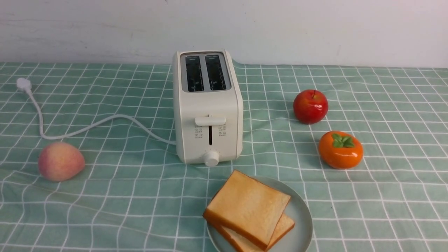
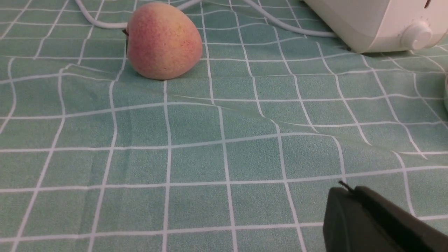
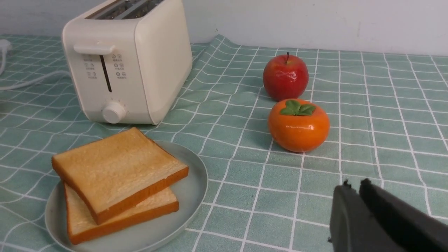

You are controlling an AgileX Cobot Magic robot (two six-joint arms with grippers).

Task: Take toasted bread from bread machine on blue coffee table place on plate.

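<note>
Plate (image 1: pixel 301 217) cut off by front view's edge

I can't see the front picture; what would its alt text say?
Two toast slices lie stacked askew on a pale plate, in front of a cream toaster with empty slots. A peach sits to the left; a red apple and an orange persimmon to the right, all on green checked cloth.
</note>
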